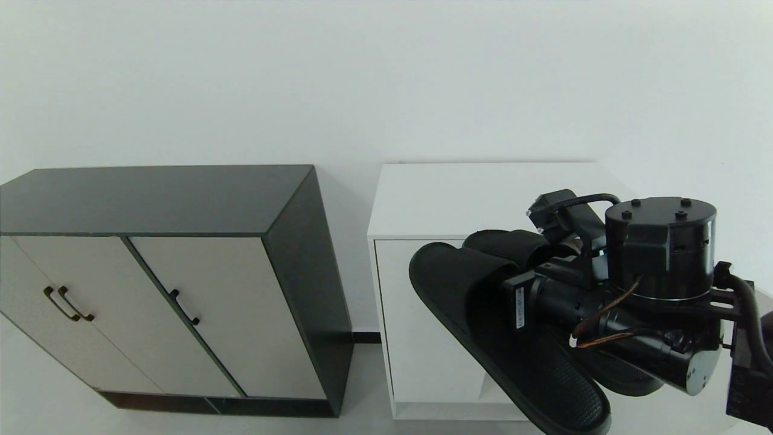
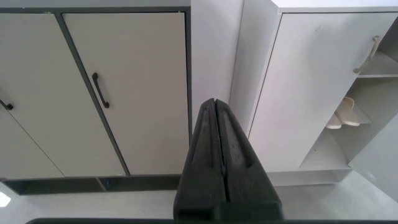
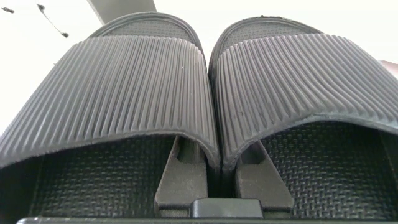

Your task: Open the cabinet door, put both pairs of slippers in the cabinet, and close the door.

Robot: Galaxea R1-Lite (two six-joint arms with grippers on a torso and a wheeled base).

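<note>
My right gripper [image 1: 520, 273] holds a pair of black ribbed slippers [image 1: 483, 302] in the air in front of the white cabinet [image 1: 483, 193]. In the right wrist view its fingers [image 3: 180, 177] reach into the two slippers [image 3: 143, 81] and pinch their adjoining inner sides together. The left wrist view shows the white cabinet's door [image 2: 311, 93] swung open, with a light-coloured pair of slippers [image 2: 347, 114] on a shelf inside. My left gripper [image 2: 216, 143] is shut with nothing in it and sits low, facing the gap between the two cabinets.
A dark cabinet [image 1: 181, 199] with beige doors and black handles [image 1: 184, 307] stands left of the white one, its doors closed. A white wall runs behind both. Bare floor lies in front.
</note>
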